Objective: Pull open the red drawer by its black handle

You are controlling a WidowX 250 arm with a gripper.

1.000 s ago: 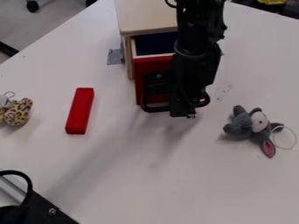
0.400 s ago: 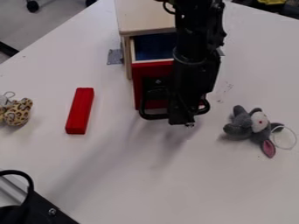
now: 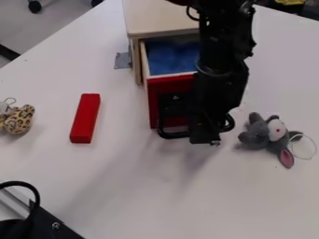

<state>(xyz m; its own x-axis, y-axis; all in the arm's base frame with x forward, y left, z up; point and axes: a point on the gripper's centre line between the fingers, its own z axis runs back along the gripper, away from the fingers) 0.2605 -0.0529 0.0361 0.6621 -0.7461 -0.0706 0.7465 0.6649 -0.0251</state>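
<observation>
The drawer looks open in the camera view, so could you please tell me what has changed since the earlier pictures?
The drawer has slid further out of the cabinet, toward the camera, baring more of its blue inside. The gripper, at the drawer's front, has moved the same way and slightly to the picture's right. The red block, grey toy, spotted toy and cabinet stayed put.

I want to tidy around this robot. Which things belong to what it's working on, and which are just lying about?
In use:
- gripper, at the drawer's handle
- handle
- open drawer
- wooden cabinet housing it

Apparently just lying about:
- red block
- gray plush toy
- spotted plush toy
</observation>
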